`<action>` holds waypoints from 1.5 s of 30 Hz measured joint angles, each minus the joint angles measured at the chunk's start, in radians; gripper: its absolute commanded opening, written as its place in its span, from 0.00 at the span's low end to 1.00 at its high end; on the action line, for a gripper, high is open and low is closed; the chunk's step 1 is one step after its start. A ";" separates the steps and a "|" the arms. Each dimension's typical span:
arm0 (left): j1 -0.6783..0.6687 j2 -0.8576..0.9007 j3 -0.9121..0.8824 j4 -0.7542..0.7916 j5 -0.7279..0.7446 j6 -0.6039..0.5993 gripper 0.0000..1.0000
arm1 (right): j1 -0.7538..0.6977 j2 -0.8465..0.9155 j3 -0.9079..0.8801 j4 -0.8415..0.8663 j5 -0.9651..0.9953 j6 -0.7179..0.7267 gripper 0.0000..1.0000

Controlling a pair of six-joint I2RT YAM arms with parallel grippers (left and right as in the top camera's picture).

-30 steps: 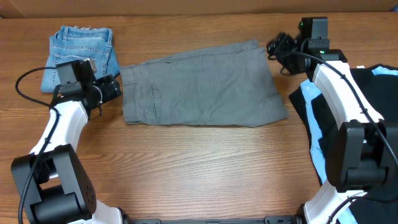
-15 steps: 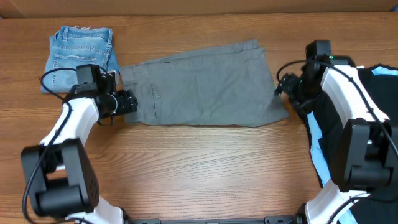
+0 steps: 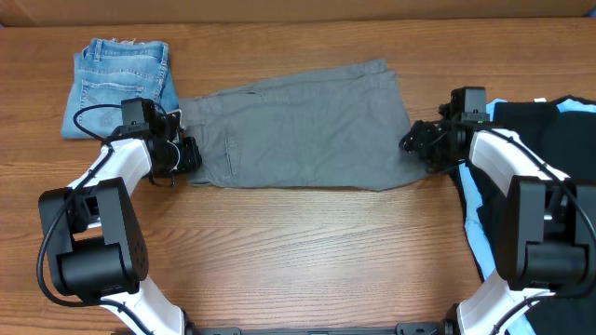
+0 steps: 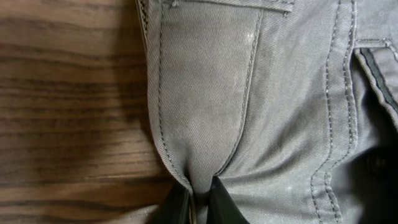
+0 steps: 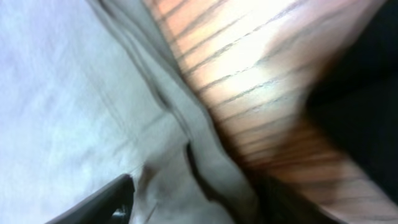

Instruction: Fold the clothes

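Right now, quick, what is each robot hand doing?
Left gripper: shut on the grey shorts.
Right gripper: open, fingers either side of the shorts' edge.

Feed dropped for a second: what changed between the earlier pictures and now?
The left end effector moved in to the plain grey woven shorts and pinched their waistband edge. The right end effector moved from the far corner to the hem edge; its grip is unclear. The grey shorts, faded blue denim shorts and black garment stayed put.

Mid-grey shorts [image 3: 298,130], flat, spread sideways
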 measured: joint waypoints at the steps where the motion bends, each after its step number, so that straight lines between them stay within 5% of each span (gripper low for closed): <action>1: 0.003 -0.001 0.000 -0.006 0.000 0.000 0.05 | 0.001 0.000 -0.006 -0.005 -0.014 -0.001 0.16; 4: 0.012 -0.010 0.001 -0.042 -0.006 0.000 0.04 | 0.004 0.002 -0.018 -0.045 -0.038 -0.011 0.04; 11: 0.053 -0.073 0.002 -0.185 -0.103 -0.004 0.07 | 0.013 -0.023 -0.017 -0.259 -0.018 -0.012 0.05; 13: 0.064 -0.095 0.001 -0.218 -0.127 -0.006 0.26 | 0.020 -0.038 -0.021 -0.330 -0.010 -0.005 0.31; 15: 0.076 -0.117 0.001 -0.235 -0.170 -0.010 0.40 | 0.024 -0.060 -0.023 -0.382 0.031 0.004 0.45; 20: 0.132 -0.178 0.001 -0.236 -0.233 -0.021 0.60 | 0.004 -0.157 -0.026 -0.388 0.132 0.008 0.55; 23: 0.134 -0.216 0.005 -0.241 -0.225 -0.026 0.61 | 0.003 -0.227 -0.020 -0.325 0.141 -0.025 0.64; 30: 0.122 -0.286 0.031 -0.224 -0.038 0.024 0.68 | 0.004 -0.270 0.002 -0.043 0.066 -0.074 0.55; 45: 0.030 -0.286 0.033 -0.209 0.079 0.123 0.75 | 0.089 0.032 0.007 0.406 -0.009 -0.069 0.65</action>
